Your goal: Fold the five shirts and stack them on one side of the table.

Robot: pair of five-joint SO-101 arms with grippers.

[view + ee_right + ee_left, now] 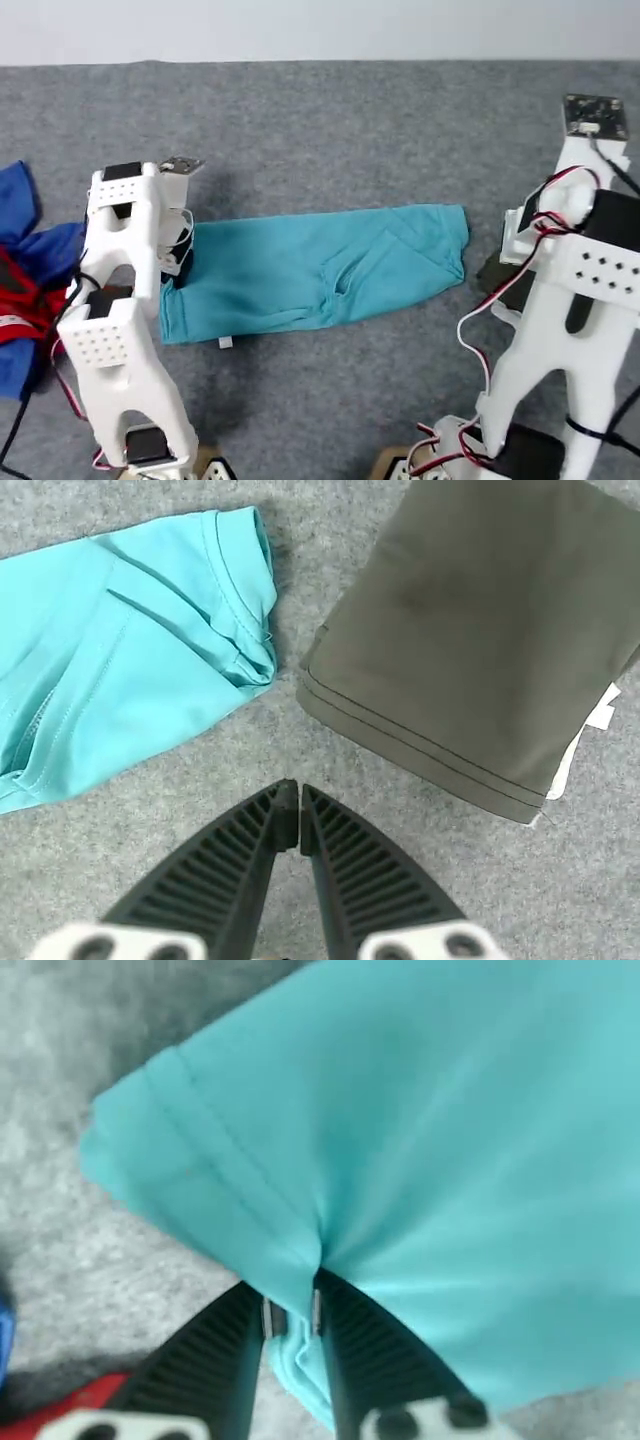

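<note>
A teal shirt (320, 265) lies folded into a long strip across the middle of the grey table. At its left end my left gripper (290, 1315) is shut on a pinch of the teal shirt (420, 1160), the fabric bunching between the fingers. My right gripper (298, 810) hovers shut and empty over bare carpet, between the teal shirt's right end (130, 660) and a folded olive shirt (480, 630). The olive shirt (497, 272) lies partly hidden behind the right arm (570, 270) in the high view.
A heap of blue and red shirts (25, 270) lies at the table's left edge, beside the left arm (125, 300). A red patch (60, 1405) shows near the left gripper. White cloth (600, 710) peeks from under the olive shirt.
</note>
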